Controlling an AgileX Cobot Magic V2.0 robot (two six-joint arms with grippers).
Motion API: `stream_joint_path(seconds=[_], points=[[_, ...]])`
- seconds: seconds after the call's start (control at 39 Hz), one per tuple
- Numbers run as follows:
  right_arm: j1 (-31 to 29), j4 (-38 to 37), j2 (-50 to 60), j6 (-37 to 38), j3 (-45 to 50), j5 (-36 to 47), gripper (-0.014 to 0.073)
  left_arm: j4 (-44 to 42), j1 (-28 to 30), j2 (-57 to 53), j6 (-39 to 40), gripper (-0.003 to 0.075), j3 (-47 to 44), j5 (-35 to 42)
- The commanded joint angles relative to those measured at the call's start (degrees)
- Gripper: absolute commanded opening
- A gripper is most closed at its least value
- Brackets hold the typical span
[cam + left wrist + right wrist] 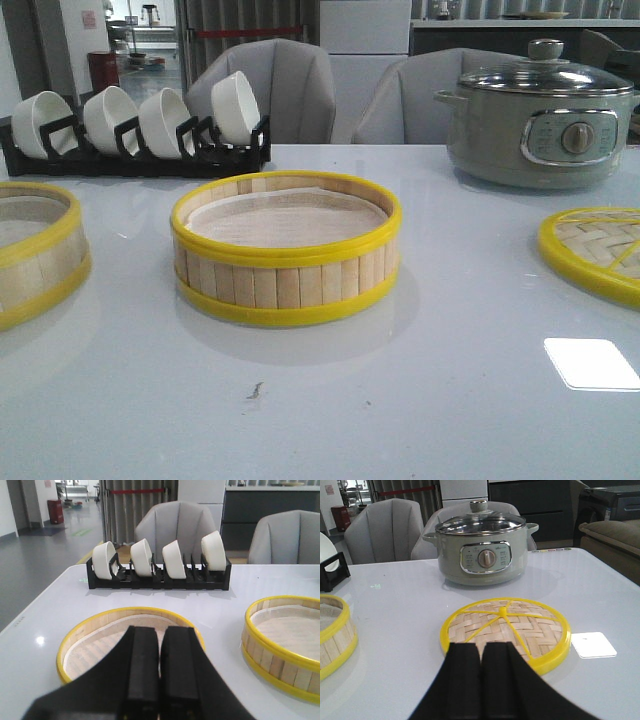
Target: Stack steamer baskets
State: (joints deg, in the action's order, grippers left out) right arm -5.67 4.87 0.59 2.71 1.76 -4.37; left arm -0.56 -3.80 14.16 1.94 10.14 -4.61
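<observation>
One steamer basket (287, 252) with pale slat walls and yellow rims stands in the middle of the white table; it also shows as the basket (285, 640) and the basket (332, 635) at the wrist views' edges. A second steamer basket (35, 250) sits at the table's left edge. My left gripper (160, 630) hangs shut and empty over the near rim of that second basket (105, 637). My right gripper (481, 647) is shut and empty in front of the flat woven lid (507, 627). Neither arm shows in the front view.
A black rack with white bowls (135, 125) stands at the back left. A grey electric pot with a glass lid (540, 115) stands at the back right. The woven lid (600, 250) lies at the right edge, near a bright light patch (592, 362).
</observation>
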Motion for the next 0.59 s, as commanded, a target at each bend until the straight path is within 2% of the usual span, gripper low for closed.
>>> stream_joint_path(seconds=[0.0,0.1,0.28,0.44,0.56], points=[[0.0,-0.1,1.2,-0.5,-0.9,5.2,0.0066,-1.3,-0.5,9.5,0.8,0.0089,10.9,1.8],[0.0,-0.1,1.2,-0.5,-0.9,5.2,0.0066,-4.3,-0.5,22.5,0.8,0.0089,26.8,-10.4],[0.0,-0.1,1.2,-0.5,-0.9,5.2,0.0066,-7.3,-1.1,37.8,0.5,0.0089,50.5,-29.9],[0.0,-0.1,1.2,-0.5,-0.9,5.2,0.0066,-7.9,-1.1,46.4,0.5,0.0089,60.9,-38.0],[0.0,-0.1,1.2,-0.5,-0.9,5.2,0.0066,-7.9,-1.1,48.7,0.5,0.0089,62.1,-40.1]])
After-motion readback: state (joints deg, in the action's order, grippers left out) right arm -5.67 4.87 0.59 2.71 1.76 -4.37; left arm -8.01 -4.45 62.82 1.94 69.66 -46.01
